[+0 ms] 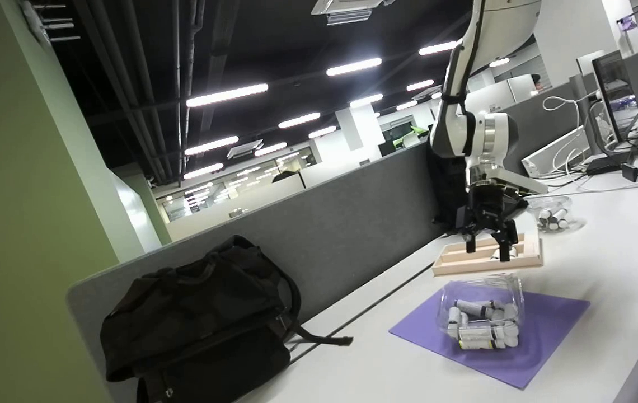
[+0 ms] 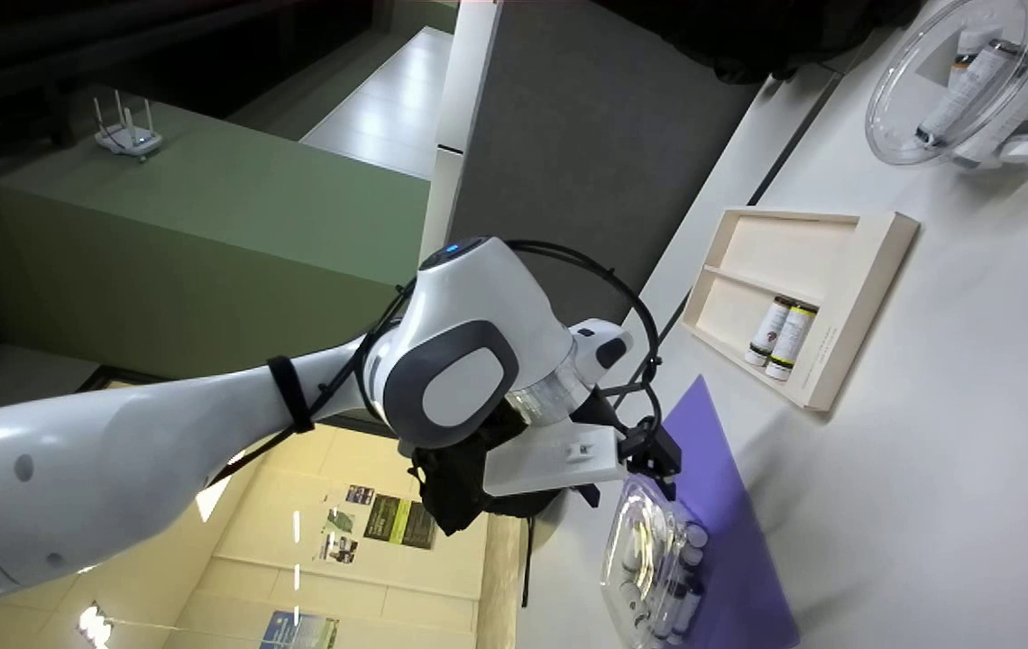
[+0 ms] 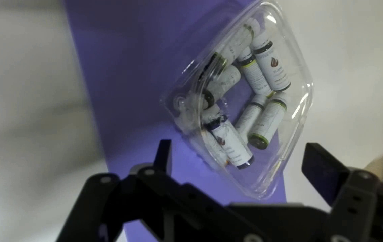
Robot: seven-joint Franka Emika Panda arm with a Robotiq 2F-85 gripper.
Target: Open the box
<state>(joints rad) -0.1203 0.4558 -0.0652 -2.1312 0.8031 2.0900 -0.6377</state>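
Gripper [image 3: 239, 158] has fingers wide apart, holding nothing, near the clear container [image 3: 296, 99]; its height is hard to judge. The wooden box [image 2: 858, 311], right of centre in an exterior view, looks already uncovered, so one should go down to the clear container to open it.

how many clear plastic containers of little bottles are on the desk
2. One container is on the purple mat; another container is on the far side of the wooden box from the mat. Both exterior views show the two; more could be out of frame.
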